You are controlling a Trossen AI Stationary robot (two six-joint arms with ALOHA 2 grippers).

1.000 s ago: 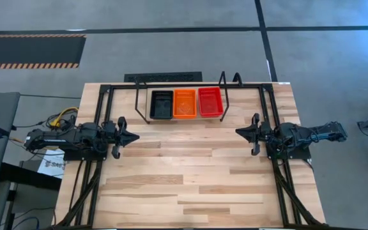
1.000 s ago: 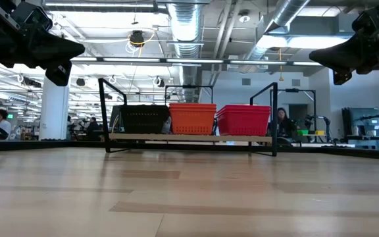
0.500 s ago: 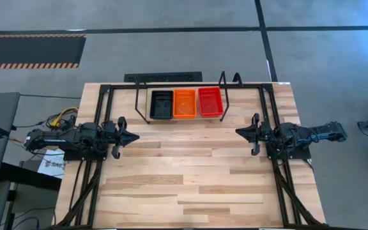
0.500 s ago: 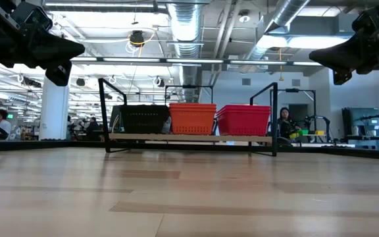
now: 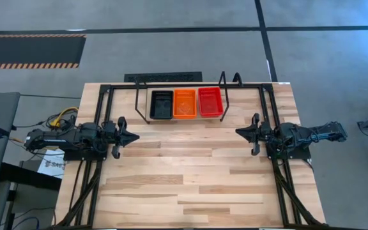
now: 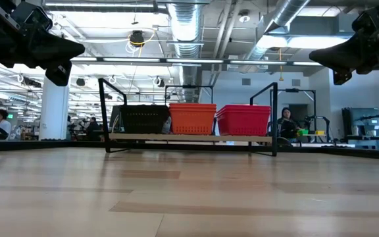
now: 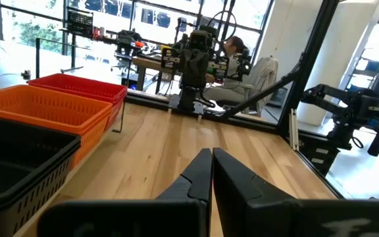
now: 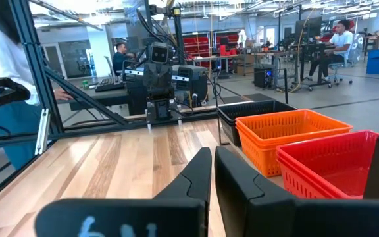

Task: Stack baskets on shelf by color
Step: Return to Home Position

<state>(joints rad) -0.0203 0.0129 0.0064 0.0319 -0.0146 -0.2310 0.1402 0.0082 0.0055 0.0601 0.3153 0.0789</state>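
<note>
- The surface [image 5: 190,172] is a light wood-plank top, ringed by a black rail frame [image 5: 184,85] whose bars run along the far edge and down both sides.
- The shelf [image 5: 137,96] stands at the far middle of the surface, just inside the far rail, with its looped ends upright.
- Three stacks sit side by side on the shelf, touching or nearly so: black baskets [image 5: 161,105] toward the left arm, orange baskets [image 5: 184,103] in the middle, and red baskets [image 5: 210,101] toward the right arm.
- The left gripper [image 5: 133,136] hangs over the left side of the surface, raised above the wood and pointing inward. Its fingers are pressed together and hold nothing.
- The right gripper [image 5: 240,132] mirrors it over the right side, raised, with its fingers slightly apart and holding nothing.
- Both grippers are well apart from the shelf and from each other.
- A broad stretch of wood lies between the grippers, and more runs from the shelf to the near edge.
- Grey concrete floor [image 5: 171,51] surrounds the surface, with a hazard-striped strip [image 5: 30,50] at the far left.
- Beyond the surface is an open workshop with ceiling ducts [image 6: 183,20], a white column [image 6: 54,112] and a seated person [image 6: 285,123] at a desk.
</note>
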